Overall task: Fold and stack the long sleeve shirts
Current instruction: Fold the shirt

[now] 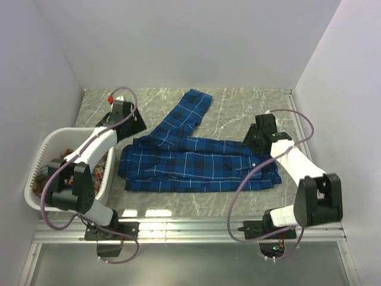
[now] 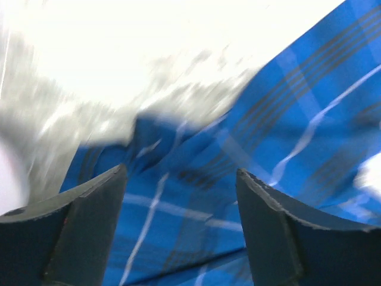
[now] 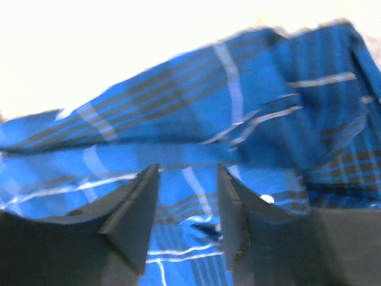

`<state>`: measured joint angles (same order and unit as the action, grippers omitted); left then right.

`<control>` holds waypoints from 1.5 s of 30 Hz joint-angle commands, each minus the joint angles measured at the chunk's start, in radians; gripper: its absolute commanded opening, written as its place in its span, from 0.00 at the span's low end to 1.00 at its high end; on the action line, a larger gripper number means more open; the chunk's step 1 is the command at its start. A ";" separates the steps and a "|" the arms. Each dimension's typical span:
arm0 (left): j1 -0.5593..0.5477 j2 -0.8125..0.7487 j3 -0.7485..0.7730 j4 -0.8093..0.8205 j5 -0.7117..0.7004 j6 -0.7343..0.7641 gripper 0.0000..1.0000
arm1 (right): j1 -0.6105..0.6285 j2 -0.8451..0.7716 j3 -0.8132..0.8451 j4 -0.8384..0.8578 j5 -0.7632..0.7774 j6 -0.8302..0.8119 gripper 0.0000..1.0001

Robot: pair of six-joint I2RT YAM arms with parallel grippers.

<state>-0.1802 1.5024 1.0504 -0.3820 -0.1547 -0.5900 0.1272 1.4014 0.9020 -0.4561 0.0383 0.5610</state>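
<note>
The royal blue plaid shirt (image 1: pixel 196 164) lies partly folded across the middle of the table, one sleeve (image 1: pixel 187 110) stretched toward the back. My left gripper (image 1: pixel 132 122) is open just above the shirt's far left corner; its view shows blue plaid (image 2: pixel 286 119) between and beyond the spread fingers (image 2: pixel 89 214). My right gripper (image 1: pixel 253 140) is open over the shirt's right end; its view shows blue fabric (image 3: pixel 190 119) between the fingers and a white button (image 3: pixel 266 198) beside them. Red-orange plaid cloth (image 1: pixel 107 164) lies in the basket.
A white plastic laundry basket (image 1: pixel 44 155) stands at the left edge, under my left arm. The table is grey marble (image 1: pixel 250 107). White walls close in the back and both sides. A metal rail (image 1: pixel 190 229) runs along the near edge.
</note>
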 commanded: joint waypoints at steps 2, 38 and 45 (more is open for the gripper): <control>-0.031 0.090 0.192 0.066 0.035 0.038 0.81 | 0.096 -0.111 0.040 0.047 0.055 -0.059 0.60; -0.203 0.857 0.829 -0.055 -0.039 0.220 0.63 | 0.200 -0.232 -0.023 0.094 -0.072 -0.112 0.77; -0.229 0.823 0.703 -0.066 -0.060 0.170 0.26 | 0.198 -0.209 -0.021 0.111 -0.097 -0.093 0.76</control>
<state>-0.3836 2.3245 1.8267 -0.3748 -0.2287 -0.3874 0.3214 1.1919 0.8768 -0.3943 -0.0391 0.4553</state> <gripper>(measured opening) 0.314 0.765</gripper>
